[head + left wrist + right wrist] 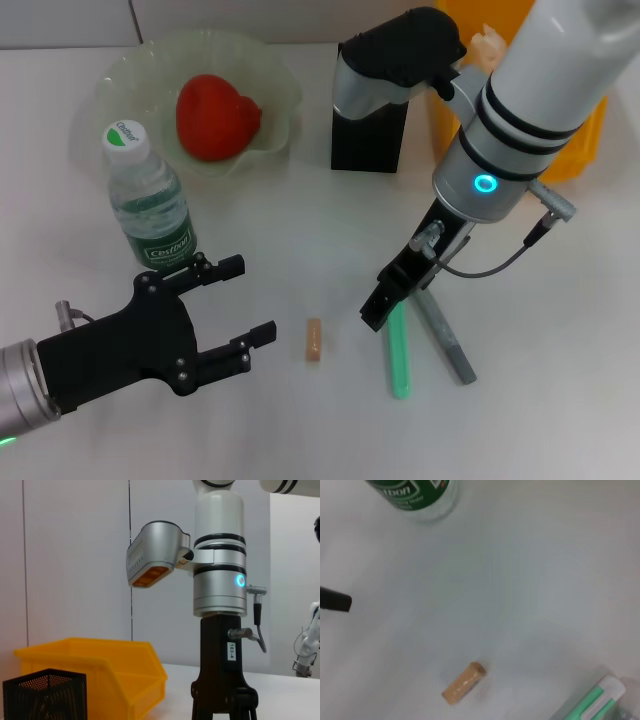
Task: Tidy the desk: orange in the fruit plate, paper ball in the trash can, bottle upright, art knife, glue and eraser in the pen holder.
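While the clear plastic water bottle with the green label and white cap stands upright on the white desk, I take it as my landmark. Behind it sits the translucent pale-green scalloped fruit plate with a round red-orange fruit in it. Just in front of the bottle my left gripper hovers, black fingers spread wide with nothing between them. To the right of the bottle, near the front, a small tan cork-like eraser stub lies alone on the desk; the right wrist view shows it too, with the bottle's base well apart. Farther right my right gripper hangs low over a mint-green stick-shaped art knife, touching or just above it; its fingers stand wide open. A grey pen-like glue stick lies just beside the knife. Far right of the bottle, toward the back, stand the black mesh pen holder and the yellow plastic bin, with the right arm in front of the bin.
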`<state>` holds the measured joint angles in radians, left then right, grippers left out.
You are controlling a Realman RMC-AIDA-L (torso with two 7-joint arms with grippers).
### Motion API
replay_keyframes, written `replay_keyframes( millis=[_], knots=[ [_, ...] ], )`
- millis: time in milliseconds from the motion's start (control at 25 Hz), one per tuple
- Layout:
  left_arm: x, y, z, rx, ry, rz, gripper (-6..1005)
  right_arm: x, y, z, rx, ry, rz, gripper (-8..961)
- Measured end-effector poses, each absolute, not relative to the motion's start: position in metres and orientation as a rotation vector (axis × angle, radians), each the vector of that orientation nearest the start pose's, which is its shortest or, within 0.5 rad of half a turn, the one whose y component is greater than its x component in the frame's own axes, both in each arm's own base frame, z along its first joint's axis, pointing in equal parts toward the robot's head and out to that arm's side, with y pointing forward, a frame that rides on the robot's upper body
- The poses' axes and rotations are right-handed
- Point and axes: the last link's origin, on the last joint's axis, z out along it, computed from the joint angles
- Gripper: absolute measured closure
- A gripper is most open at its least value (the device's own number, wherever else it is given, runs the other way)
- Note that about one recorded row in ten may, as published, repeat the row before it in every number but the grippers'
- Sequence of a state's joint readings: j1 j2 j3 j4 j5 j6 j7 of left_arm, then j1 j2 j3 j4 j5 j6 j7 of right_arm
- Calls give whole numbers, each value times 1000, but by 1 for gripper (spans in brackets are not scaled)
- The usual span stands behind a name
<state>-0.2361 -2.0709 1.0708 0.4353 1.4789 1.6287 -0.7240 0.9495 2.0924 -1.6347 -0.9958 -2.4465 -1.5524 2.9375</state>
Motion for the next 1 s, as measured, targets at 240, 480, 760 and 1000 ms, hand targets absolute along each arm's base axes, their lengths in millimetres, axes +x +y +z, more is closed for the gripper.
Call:
replay_keyframes(
  millis=[240, 480, 760, 1000],
  knots=[
    [-297, 230, -38, -2582, -231, -954, 268, 120, 353, -81, -2618, 1164, -764, 114],
    [-298, 231, -38, -2579, -237, -942, 272, 124, 356, -84, -2604, 1177, -743, 114],
    [-300, 229, -40, -2581, -258, -939, 276, 127, 359, -87, -2592, 1178, -745, 114],
    [-301, 229, -41, -2583, -265, -933, 280, 128, 362, -88, -2577, 1188, -731, 115]
  ],
)
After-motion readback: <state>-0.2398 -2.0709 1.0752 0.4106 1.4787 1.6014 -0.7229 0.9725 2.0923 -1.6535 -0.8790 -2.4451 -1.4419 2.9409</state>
